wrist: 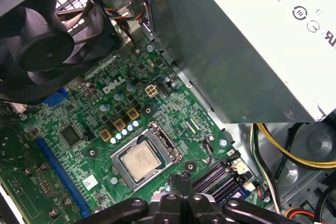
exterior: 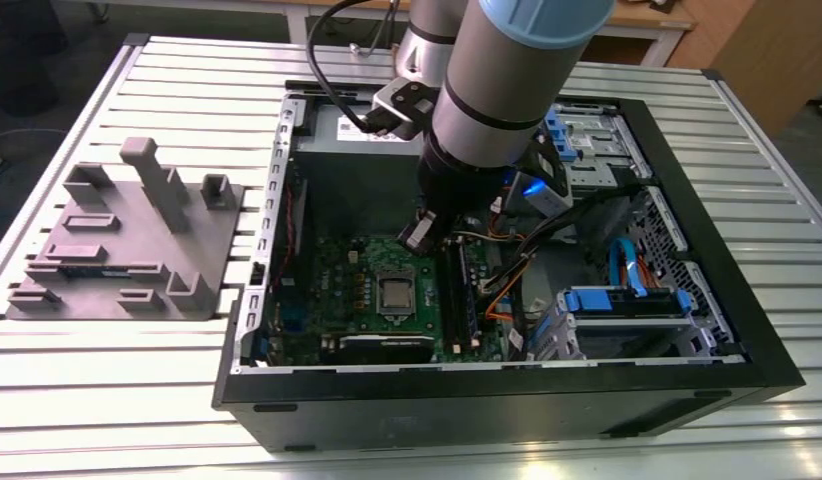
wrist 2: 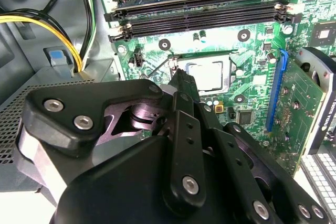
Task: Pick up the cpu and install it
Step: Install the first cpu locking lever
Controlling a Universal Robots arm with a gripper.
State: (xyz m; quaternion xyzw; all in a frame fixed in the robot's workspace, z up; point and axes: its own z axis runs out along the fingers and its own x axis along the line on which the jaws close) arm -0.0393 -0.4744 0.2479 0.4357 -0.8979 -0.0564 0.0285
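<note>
The cpu [wrist: 140, 160], a small silver-grey square chip, lies flat in the motherboard socket, bordered by the metal socket frame [wrist: 167, 141]. In the second wrist view the cpu [wrist 2: 207, 74] sits just beyond the fingertips. In the exterior view the cpu [exterior: 396, 293] is a pale square in the middle of the green board. My gripper [exterior: 422, 236] hangs inside the open computer case, a little above the board and beside the socket. Its black fingers [wrist: 181, 183] are pressed together with nothing between them. A thin wire lever [wrist 2: 157, 67] sticks out next to the socket.
Memory slots [wrist 2: 202, 14] run beside the socket. The grey power supply box [wrist: 247, 40] and a black fan [wrist: 50, 40] stand close by. Yellow cables [wrist 2: 37, 22] and a green expansion card [wrist 2: 296, 103] crowd the case. A grey parts fixture [exterior: 124, 240] rests at the exterior view's left.
</note>
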